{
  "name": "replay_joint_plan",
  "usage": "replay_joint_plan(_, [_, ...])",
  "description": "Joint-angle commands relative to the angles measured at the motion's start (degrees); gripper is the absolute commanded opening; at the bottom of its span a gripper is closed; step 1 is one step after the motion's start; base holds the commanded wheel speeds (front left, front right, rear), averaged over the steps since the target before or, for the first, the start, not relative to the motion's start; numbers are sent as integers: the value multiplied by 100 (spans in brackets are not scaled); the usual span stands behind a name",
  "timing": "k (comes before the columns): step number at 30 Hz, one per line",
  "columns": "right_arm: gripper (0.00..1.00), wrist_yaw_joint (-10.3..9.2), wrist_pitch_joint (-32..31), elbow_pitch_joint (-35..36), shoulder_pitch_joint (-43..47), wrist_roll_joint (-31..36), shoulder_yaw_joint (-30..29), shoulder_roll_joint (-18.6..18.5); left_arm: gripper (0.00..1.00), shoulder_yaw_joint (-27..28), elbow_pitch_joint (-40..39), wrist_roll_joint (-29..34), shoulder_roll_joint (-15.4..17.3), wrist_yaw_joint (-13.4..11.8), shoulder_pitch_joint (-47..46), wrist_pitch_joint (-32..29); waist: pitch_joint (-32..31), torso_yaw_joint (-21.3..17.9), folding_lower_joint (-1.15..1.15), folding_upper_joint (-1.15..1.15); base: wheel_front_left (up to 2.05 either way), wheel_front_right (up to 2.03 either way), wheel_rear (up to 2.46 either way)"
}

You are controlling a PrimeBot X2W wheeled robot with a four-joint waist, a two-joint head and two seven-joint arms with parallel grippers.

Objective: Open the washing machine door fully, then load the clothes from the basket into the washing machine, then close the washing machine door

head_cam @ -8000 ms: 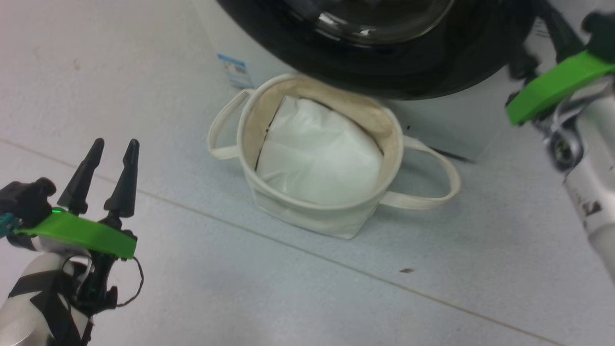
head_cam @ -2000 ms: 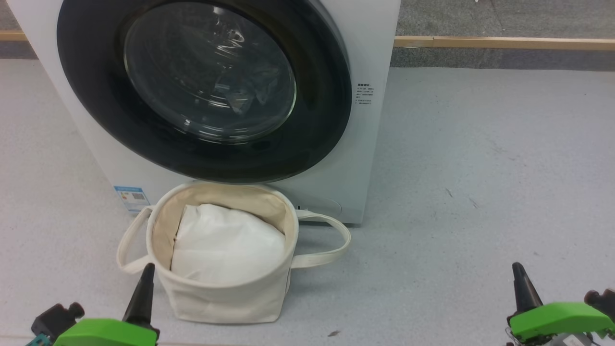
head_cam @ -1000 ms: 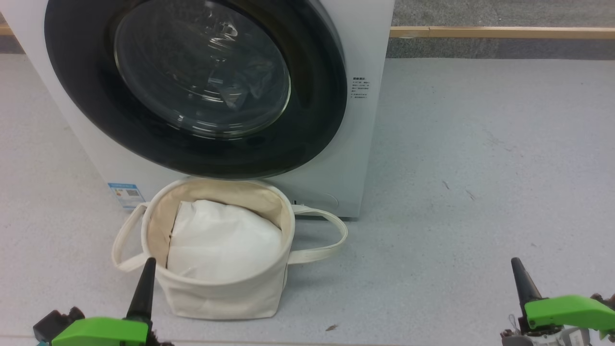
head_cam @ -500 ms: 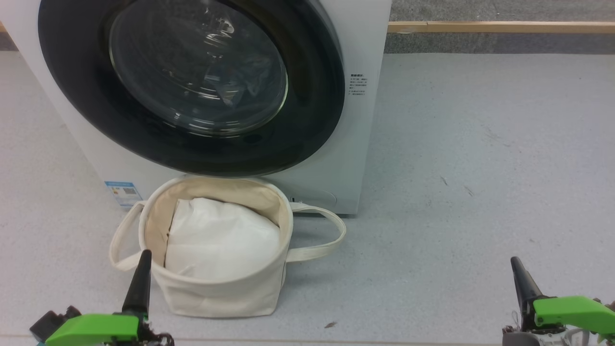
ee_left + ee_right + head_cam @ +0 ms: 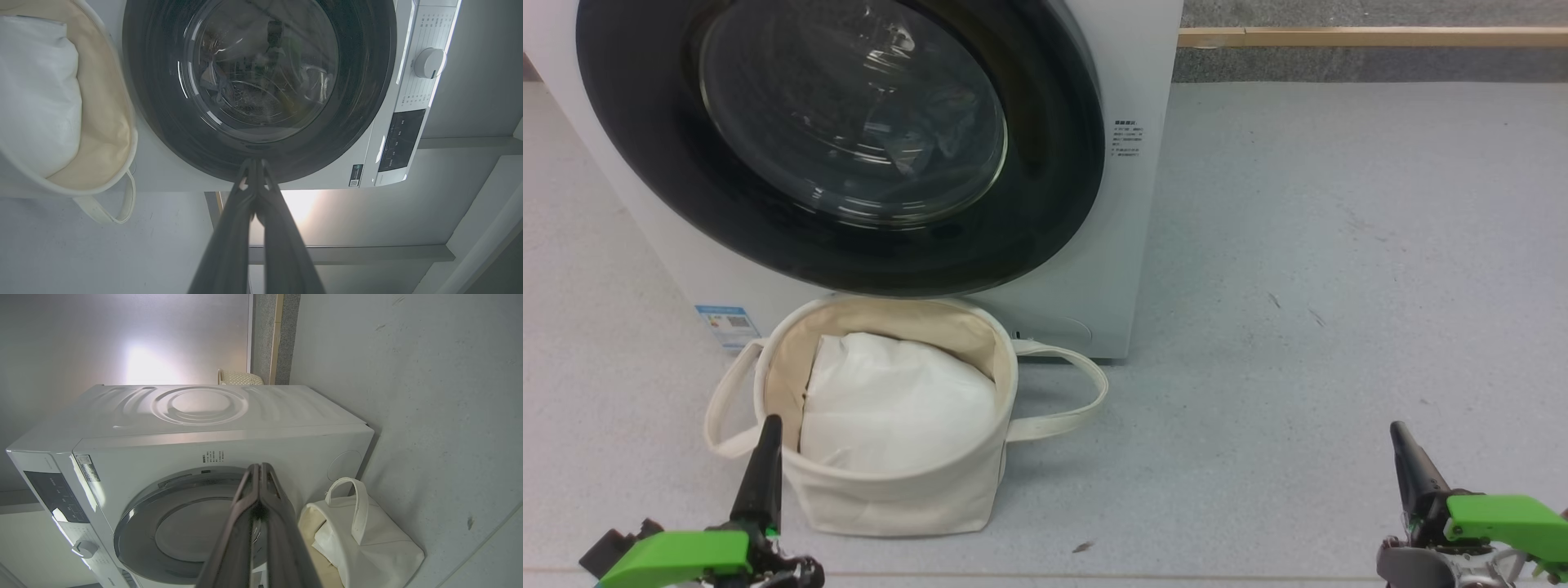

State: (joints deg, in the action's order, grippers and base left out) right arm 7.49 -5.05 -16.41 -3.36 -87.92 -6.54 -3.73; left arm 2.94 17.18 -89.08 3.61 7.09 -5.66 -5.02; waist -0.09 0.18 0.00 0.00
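Facing the washing machine (image 5: 1147, 245), door (image 5: 1058, 147) shut flush against its front, with crumpled fabric, probably the clothes (image 5: 939, 135), dim behind the glass (image 5: 809, 98). Parked low and well apart: left gripper (image 5: 764, 465) and right gripper (image 5: 1413, 469), jaws pressed together on nothing. In the basket (image 5: 890, 498) just below the door, a white bundle (image 5: 898, 408). Seemingly at the closing step, done; next, nothing beyond confirming the latch.

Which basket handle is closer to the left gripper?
The loop handle on the blue sticker side, beside the left gripper; the other handle lies opposite.
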Motion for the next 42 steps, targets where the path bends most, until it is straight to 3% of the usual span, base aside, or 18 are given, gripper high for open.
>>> replay_joint_plan(1, [0, 0, -55, 216, -261, -133, 68, 33, 0, 257, -237, -100, 14, 38, -75, -57, 4, -3, 0, 0, 0, 0, 0])
replay_joint_plan(7, [0, 0, -146, 238, -282, -422, -1, 85, 0, 361, -311, -306, -70, 40, -54, -149, 26, -18, 0, 0, 0, 0, 0])
replay_joint_plan(42, [0, 0, -145, 238, -282, -424, 1, 85, 0, 363, -312, -304, -72, 40, -54, -151, 26, -18, 0, 0, 0, 0, 0])
